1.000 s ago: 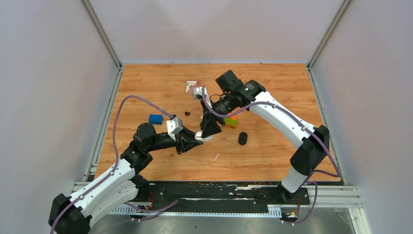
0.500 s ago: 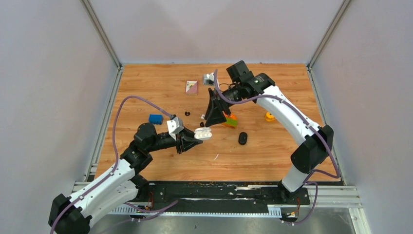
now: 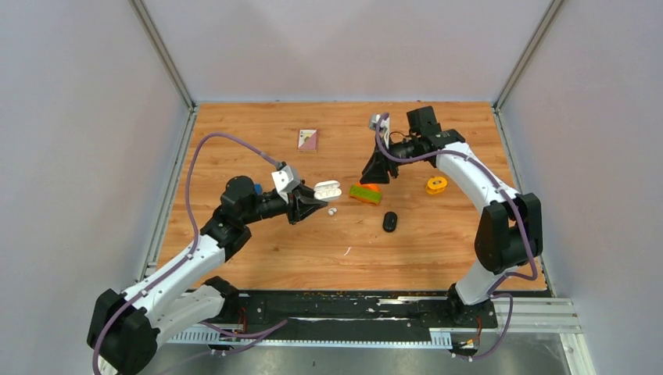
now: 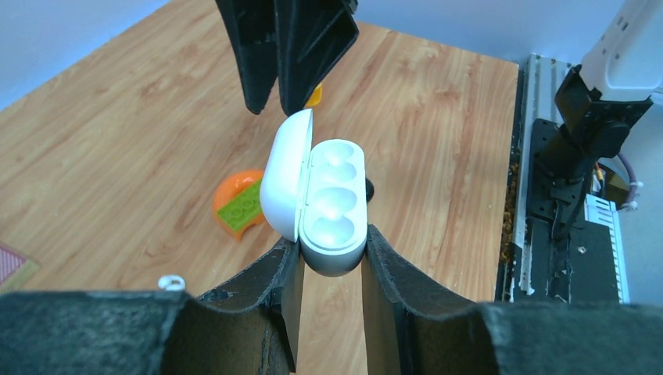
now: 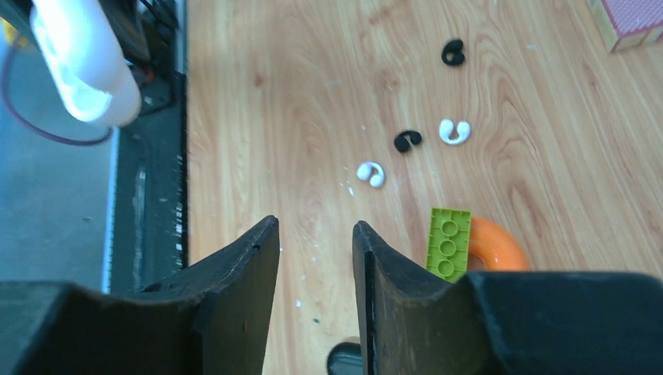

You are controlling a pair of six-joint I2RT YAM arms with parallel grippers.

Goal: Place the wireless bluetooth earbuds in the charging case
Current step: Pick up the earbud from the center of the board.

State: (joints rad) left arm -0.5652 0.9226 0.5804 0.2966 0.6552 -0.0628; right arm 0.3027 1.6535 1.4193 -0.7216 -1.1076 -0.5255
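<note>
My left gripper (image 4: 327, 251) is shut on the base of a white charging case (image 4: 335, 205) and holds it above the table. The case's lid (image 4: 281, 176) is open and its wells look empty. The case also shows in the top view (image 3: 327, 189). My right gripper (image 5: 315, 234) is open and empty, over the orange-and-green toy (image 3: 365, 193), to the right of the case. Two white earbuds (image 5: 371, 173) (image 5: 454, 130) and two black earbuds (image 5: 406, 140) (image 5: 453, 51) lie loose on the wood. The top view shows one white earbud (image 3: 332, 211) below the case.
A closed black case (image 3: 389, 222) lies right of centre. An orange ring (image 3: 435, 185) sits at the right and a pink card (image 3: 308, 139) towards the back. A blue block (image 3: 257, 187) peeks from behind my left arm. Side walls enclose the wooden table (image 3: 422, 258).
My right gripper has drawn away from the white case, back and to the right. My left gripper has carried the case up and towards the far side.
</note>
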